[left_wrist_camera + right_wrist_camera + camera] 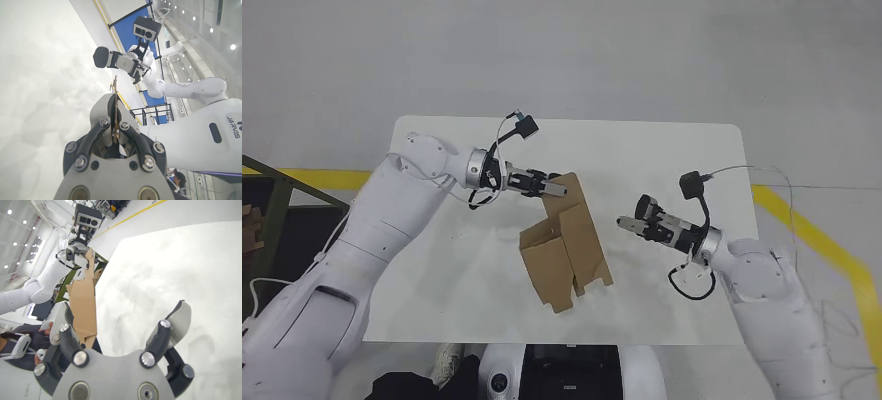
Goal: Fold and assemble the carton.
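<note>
One brown cardboard carton (567,250) lies over the middle of a white bench (672,150), a little toward the near edge. It is not yet a box. Its panels are only partly opened into a shallow sleeve, and loose flaps show at both ends.

The left pincer (554,186) is clamped on the flap at the carton's far end, with the cardboard edge pinched between its two fingers. It holds that end raised, so the carton slopes down toward the near edge. Whether the low end touches the bench cannot be told. The right pincer (626,224) hovers near the carton's right side without touching it. Its fingers (179,313) are spread wide with nothing between them.

The step in hand looks like an early one: opening the flattened sleeve into a square tube before any flaps are folded in. The next move probably calls for the right pincer to close the gap and take or press the side panel nearest it, while the left pincer keeps its end steady. Thin cardboard is likely to flex, so a hold close to a crease should work better than one in mid-panel.

Count: one carton, one bench, and two pincers, one clamped on the carton and one open.
</note>
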Controlling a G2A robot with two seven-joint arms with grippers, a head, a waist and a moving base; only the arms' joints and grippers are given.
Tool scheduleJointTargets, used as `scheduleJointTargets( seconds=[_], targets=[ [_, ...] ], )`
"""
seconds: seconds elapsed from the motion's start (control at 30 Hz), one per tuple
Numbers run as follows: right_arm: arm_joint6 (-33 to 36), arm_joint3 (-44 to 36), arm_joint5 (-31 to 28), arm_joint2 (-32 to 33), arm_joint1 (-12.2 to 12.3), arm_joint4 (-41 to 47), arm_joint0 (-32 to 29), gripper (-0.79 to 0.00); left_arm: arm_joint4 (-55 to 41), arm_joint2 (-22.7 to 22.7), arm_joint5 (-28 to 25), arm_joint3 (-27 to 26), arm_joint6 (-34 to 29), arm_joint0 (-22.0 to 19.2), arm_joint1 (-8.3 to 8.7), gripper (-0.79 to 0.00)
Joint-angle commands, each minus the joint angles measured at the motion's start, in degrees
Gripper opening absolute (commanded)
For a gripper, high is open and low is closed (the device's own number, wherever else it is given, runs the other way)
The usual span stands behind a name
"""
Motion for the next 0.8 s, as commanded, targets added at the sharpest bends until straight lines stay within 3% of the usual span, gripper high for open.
scheduleJointTargets(
  seconds=[0.0, 0.17, 0.67, 0.77],
  targets=[
    [3.80, 1.33, 0.80, -0.78, 0.11, 3.52, 1.75, 0.000, -0.23, 1.45, 0.20, 0.39, -0.20, -0.88, -0.58, -0.785],
    [6.29, 4.06, 2.47, -1.44, 0.26, 6.89, 4.89, 0.000, -0.76, 2.77, -0.01, 1.35, 0.00, -1.93, -1.30, -0.785],
    [6.31, 3.62, 2.41, -1.78, 0.26, 6.55, 4.82, 0.000, -0.76, 2.77, -0.01, 1.35, 0.00, -1.93, -1.30, -0.785],
    [8.51, 2.41, 0.69, -4.19, 0.22, 6.93, 5.55, 0.000, 0.62, 2.47, 0.15, -0.72, 1.54, -1.12, -1.22, -0.785]
  ],
)
